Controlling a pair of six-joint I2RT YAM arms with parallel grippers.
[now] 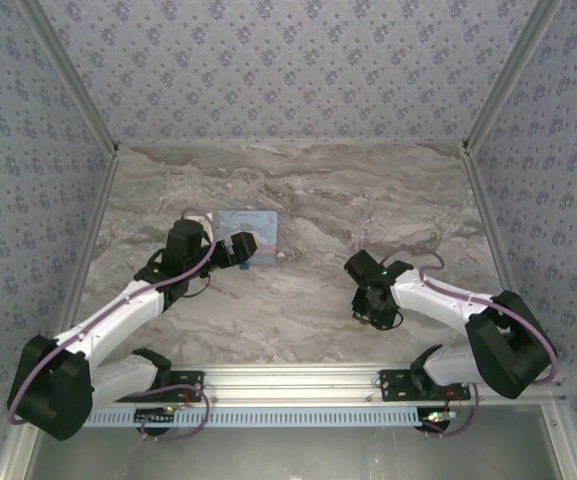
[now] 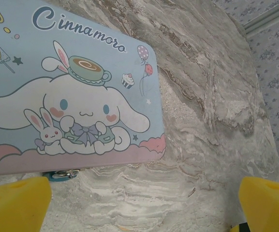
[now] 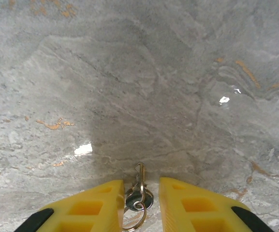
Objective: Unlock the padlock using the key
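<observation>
Left hand (image 2: 141,208) spread wide; right hand (image 3: 141,200) low, jaws narrowly apart.

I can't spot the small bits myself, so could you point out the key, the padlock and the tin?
key (image 3: 139,187): right wrist view, on its shaft.
padlock (image 2: 57,176): left wrist view, on its teal body.
tin (image 2: 88,72): left wrist view, on its lid.

Teal padlock (image 2: 56,175), pale-blue cartoon tin (image 2: 81,58)

Left arm (image 1: 118,320), right arm (image 1: 448,300): white link shells, black joint housings and bases, lilac cables looped alongside. Claw fingers (image 3: 91,208) yellow plastic, recessed pockets, black backs.
</observation>
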